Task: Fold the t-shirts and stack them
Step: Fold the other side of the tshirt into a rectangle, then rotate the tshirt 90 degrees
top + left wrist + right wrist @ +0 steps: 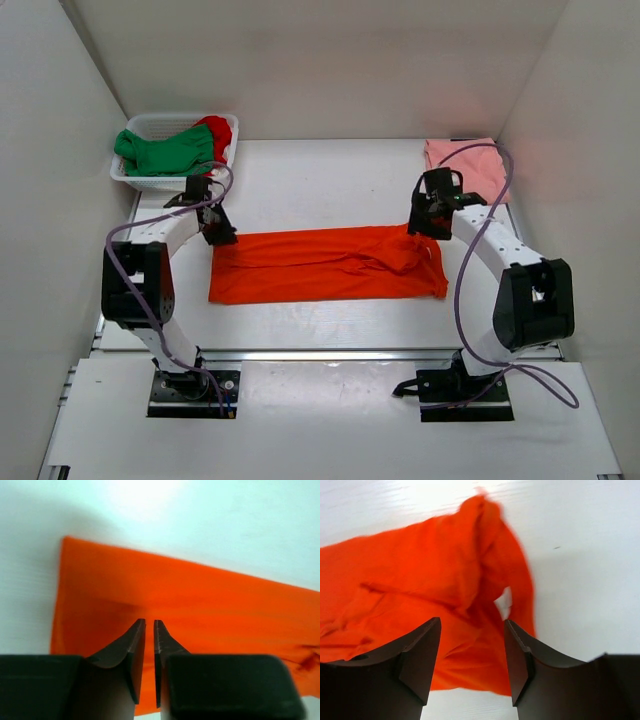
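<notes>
Check the orange t-shirt (325,265): it lies flat in a long band, with the basket (150,183) beyond its far left corner. At its left end, the left gripper (149,622) has its fingers pressed nearly together, a thin gap between them. Over its right end, the right gripper (472,625) has its fingers spread apart.

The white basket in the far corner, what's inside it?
A green t-shirt fills most of the basket, with a red t-shirt showing at its right end. Anything underneath them is covered.

Robot lab cell: plain white panel walls (60,150) box in a white flat counter (320,190); black-and-white robot arms (140,270) bolted on black metal base plates (190,392), purple cables (462,300) trailing.
</notes>
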Robot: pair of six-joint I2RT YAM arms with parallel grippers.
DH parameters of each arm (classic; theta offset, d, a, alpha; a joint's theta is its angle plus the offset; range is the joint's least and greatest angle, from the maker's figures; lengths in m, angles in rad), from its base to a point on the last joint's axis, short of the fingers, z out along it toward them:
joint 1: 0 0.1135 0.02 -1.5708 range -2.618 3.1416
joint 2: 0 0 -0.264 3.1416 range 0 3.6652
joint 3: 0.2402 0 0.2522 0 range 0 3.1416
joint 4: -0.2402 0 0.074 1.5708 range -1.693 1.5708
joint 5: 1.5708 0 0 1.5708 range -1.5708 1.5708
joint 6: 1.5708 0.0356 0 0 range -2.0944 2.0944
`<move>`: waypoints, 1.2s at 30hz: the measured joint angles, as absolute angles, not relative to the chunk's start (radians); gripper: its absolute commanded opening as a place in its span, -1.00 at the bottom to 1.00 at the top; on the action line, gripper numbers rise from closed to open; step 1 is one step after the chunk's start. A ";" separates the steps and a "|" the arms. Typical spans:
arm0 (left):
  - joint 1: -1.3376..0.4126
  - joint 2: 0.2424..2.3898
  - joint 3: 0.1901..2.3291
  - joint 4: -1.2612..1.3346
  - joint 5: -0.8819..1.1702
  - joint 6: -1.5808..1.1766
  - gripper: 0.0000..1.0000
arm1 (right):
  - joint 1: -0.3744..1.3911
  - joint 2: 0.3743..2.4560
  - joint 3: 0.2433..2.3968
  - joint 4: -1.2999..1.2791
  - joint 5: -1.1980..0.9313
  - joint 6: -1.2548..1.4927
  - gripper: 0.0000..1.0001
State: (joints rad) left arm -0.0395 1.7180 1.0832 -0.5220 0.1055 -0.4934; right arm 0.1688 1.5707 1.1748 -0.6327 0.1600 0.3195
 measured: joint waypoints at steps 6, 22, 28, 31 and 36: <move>-0.103 1.632 1.128 -0.485 0.174 -0.448 -0.45 | 0.225 1.562 1.037 -0.606 0.116 0.404 -0.27; -0.221 1.850 1.167 -0.680 0.158 -0.414 -0.48 | 0.191 1.839 1.197 -0.701 0.042 0.421 -0.52; -0.313 1.865 1.188 -0.790 0.149 -0.379 -0.56 | 0.190 2.234 1.795 -0.802 -0.007 0.352 -0.56; -0.403 1.876 1.192 -0.841 0.182 -0.353 -0.56 | 0.209 2.472 2.211 -0.897 -0.071 0.311 -0.54; -0.533 1.929 1.199 -0.904 0.403 -0.290 -0.57 | 0.249 2.704 2.603 -0.912 -0.239 0.251 -0.37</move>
State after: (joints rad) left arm -0.5335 1.9293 1.1988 -0.9035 0.4026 -0.2905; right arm 0.2489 2.7045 2.6026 -0.9115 -0.2394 0.2512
